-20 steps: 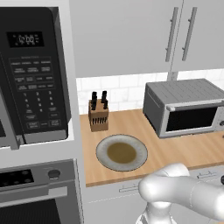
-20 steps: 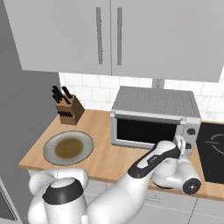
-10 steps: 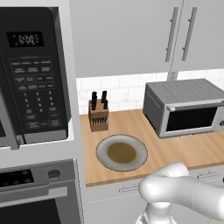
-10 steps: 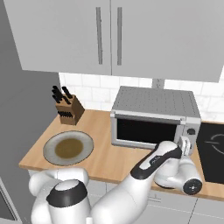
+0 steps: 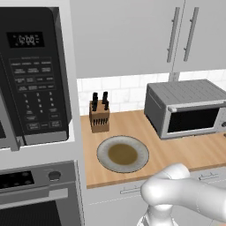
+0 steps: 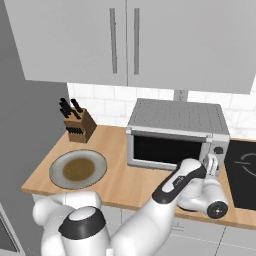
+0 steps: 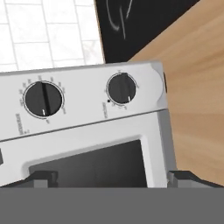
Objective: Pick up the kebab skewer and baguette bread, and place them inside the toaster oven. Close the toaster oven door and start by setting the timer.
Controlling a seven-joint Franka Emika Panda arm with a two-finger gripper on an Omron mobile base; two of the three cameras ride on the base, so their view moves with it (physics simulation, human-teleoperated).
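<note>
The toaster oven (image 6: 175, 131) stands on the wooden counter, also seen from the left (image 5: 190, 108). Its toaster oven door (image 6: 165, 150) is shut upright, dark glass facing out. My gripper (image 6: 212, 162) hovers at the oven's right front corner, open and empty, just in front of the knob panel. In the hand view the fingertips (image 7: 186, 177) stand wide apart below the door window (image 7: 92, 162), and two dark knobs (image 7: 43, 98) (image 7: 122, 88) sit on the panel above. The kebab skewer and baguette bread are hidden.
An empty plate (image 5: 122, 153) (image 6: 78, 169) lies left of the oven, with a knife block (image 5: 99, 115) behind it. A black microwave (image 5: 33, 75) and a built-in oven (image 5: 39, 194) stand at the left. A black cooktop (image 6: 242, 172) lies right of the toaster oven.
My hand has edged slightly to the right along the oven's front, toward the knob panel. The jaws stay open; nothing else moved.
</note>
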